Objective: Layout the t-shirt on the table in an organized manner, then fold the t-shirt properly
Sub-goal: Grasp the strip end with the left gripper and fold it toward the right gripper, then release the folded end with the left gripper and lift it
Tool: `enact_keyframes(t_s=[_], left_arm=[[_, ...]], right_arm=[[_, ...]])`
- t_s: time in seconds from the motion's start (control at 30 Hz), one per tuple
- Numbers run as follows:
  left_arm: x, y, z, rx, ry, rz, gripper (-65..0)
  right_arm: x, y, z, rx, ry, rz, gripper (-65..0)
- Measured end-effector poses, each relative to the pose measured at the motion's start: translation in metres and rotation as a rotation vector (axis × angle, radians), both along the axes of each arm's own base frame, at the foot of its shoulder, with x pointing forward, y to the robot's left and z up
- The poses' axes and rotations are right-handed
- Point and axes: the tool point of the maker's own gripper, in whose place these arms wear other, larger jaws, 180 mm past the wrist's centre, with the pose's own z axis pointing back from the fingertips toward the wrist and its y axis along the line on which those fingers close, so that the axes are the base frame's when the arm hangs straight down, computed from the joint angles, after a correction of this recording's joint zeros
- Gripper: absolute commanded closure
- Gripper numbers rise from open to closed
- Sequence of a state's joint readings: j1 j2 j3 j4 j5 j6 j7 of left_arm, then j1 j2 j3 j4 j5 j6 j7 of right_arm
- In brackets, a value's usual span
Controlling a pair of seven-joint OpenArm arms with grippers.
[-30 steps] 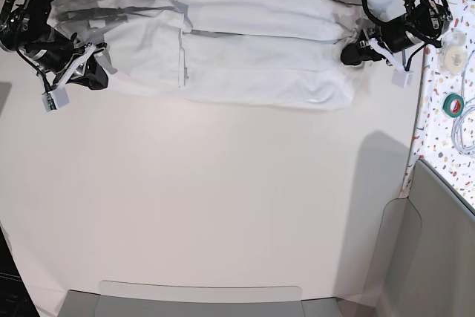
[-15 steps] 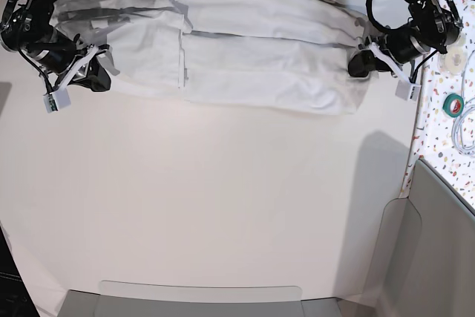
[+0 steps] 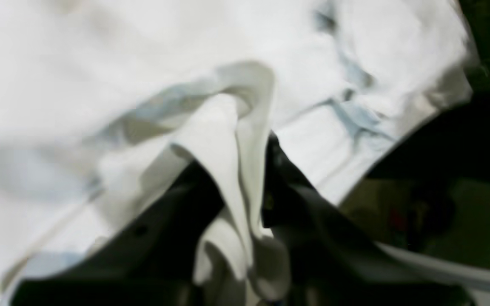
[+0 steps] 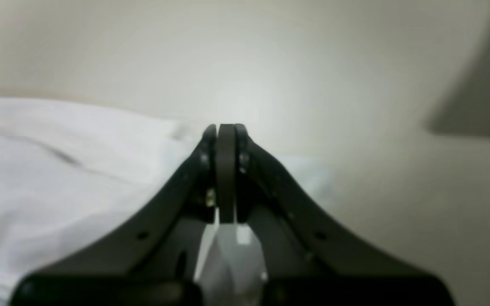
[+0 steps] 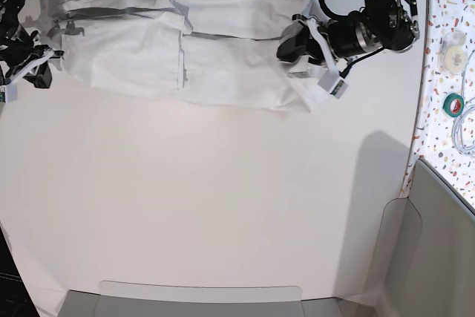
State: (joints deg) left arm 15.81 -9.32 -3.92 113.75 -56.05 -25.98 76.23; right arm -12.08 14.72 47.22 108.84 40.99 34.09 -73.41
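The white t-shirt (image 5: 163, 42) lies as a long folded strip along the far edge of the off-white table (image 5: 223, 206). My left gripper (image 5: 291, 48) is shut on the shirt's right end and holds it lifted and drawn in over the strip. In the left wrist view a ridge of t-shirt (image 3: 228, 140) fabric is pinched in my left gripper (image 3: 245, 178). My right gripper (image 5: 41, 76) sits just off the shirt's left end, shut and holding nothing. The right wrist view shows the right gripper (image 4: 226, 131) with its fingers pressed together, the t-shirt (image 4: 58, 170) on the left and bare table (image 4: 313, 63) beyond.
A speckled panel (image 5: 445, 109) borders the table on the right and carries a green tape roll (image 5: 453, 104), a pale tape roll (image 5: 450, 57) and a white cable (image 5: 464, 135). A grey bin (image 5: 438, 257) fills the near right corner. A grey panel (image 5: 200, 298) lines the near edge.
My left gripper has swung left, carrying the shirt's right end inward over the strip. My right gripper has drawn left, off the shirt's left end.
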Motion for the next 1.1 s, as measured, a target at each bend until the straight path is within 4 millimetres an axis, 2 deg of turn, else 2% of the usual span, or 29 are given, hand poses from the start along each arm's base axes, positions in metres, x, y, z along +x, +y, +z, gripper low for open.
enact_keyframes(t_s=[0.07, 0.17, 0.3, 0.4, 0.6, 0.87, 1.03, 1.1], left_arm=[[-0.004, -0.022, 0.003, -0.04, -0.01, -0.05, 0.0], [-0.01, -0.05, 0.006, -0.058, -0.01, -0.156, 0.0], [-0.001, -0.08, 0.022, -0.083, -0.083, -0.261, 0.0], [-0.003, -0.099, 0.021, -0.094, -0.079, -0.336, 0.0], [-0.003, -0.123, 0.008, -0.086, -0.041, -0.437, 0.0], [-0.021, -0.165, 0.023, -0.142, -0.094, -0.576, 0.0], [-0.023, -0.17, 0.026, -0.135, -0.109, -0.608, -0.1], [-0.022, -0.17, 0.027, -0.134, -0.113, -0.608, -5.1]], right_arm=[[-0.007, -0.014, 0.0, -0.04, 0.018, -0.045, 0.0], [-0.012, -0.023, -0.002, -0.073, 0.043, -0.071, 0.0], [-0.015, -0.027, -0.005, -0.093, 0.064, -0.087, 0.0], [-0.016, -0.027, -0.007, -0.095, 0.069, -0.093, 0.0], [-0.019, -0.024, -0.011, -0.082, 0.078, -0.095, 0.0], [-0.021, -0.023, -0.013, -0.08, 0.085, -0.096, 0.0], [-0.021, -0.023, -0.013, -0.079, 0.084, -0.095, 0.0], [-0.021, -0.023, -0.013, -0.079, 0.085, -0.095, 0.0]])
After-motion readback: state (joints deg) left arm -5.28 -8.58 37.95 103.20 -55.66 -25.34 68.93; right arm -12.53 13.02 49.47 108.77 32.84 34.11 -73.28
